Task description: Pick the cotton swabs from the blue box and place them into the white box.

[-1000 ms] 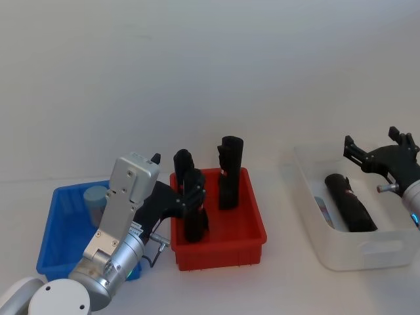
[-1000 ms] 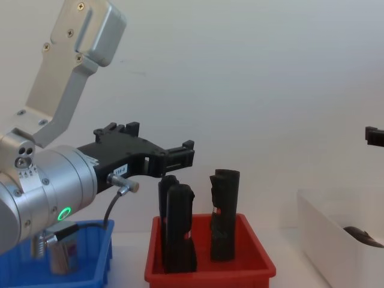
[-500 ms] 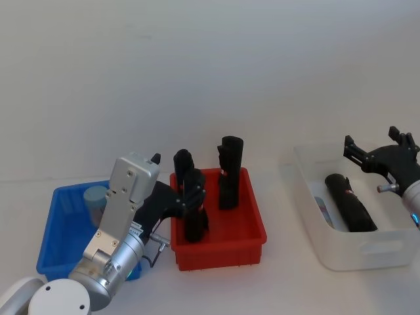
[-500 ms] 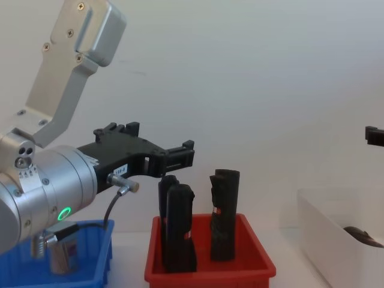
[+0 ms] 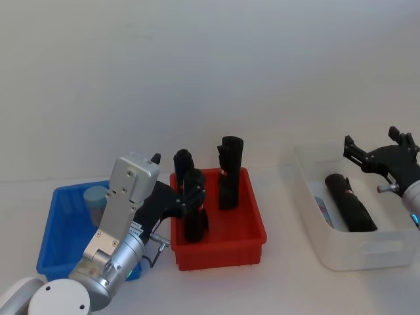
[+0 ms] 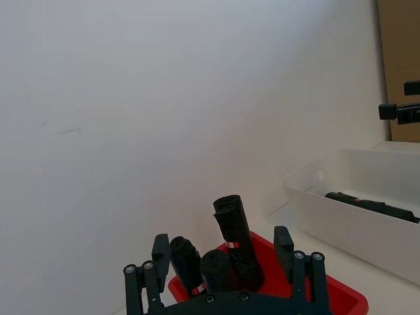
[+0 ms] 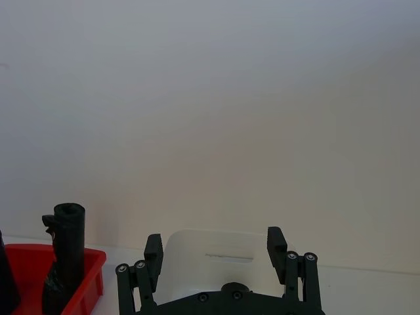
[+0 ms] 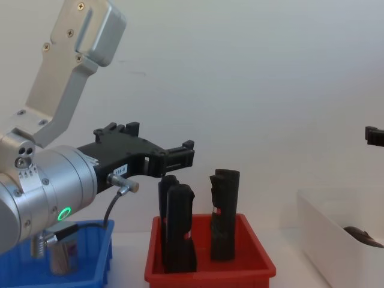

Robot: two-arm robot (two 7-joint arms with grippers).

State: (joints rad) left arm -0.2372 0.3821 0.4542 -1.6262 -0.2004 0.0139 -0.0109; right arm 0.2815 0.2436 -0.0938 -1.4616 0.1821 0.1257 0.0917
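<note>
swab jar: I see one cotton swabs jar (image 5: 96, 199) standing at the far end of the blue box (image 5: 60, 231), grey-blue lid up; in chest view it sits low at the left (image 8: 58, 252), partly behind my left arm's cable.
handling: I'd guess light, rigid clear plastic, smooth sides so prob. slippery; lid may pop if squeezed there. Best to pinch the body below the lid, across its width, moderate force.
blue box: on the table (image 5: 282, 282) at my left, just beside the red box (image 5: 218, 226).
red box: holds three black rolls w/ red-white labels, upright; not mine to move.
left claw: (image 6: 223, 252) fingers spread, nothing between them; hangs above the seam between blue and red boxes, pointing fwd, higher than the jar. Needs to drop and swing left toward the jar, I reckon.
white box: (image 5: 348, 252) well to the right; a black roll and sth small and pale lie inside, can't tell what.
right claw: (image 5: 379, 152) fingers apart, empty, hovers over the white box.
risk: jar close to the box wall, so little room for one finger.
</note>
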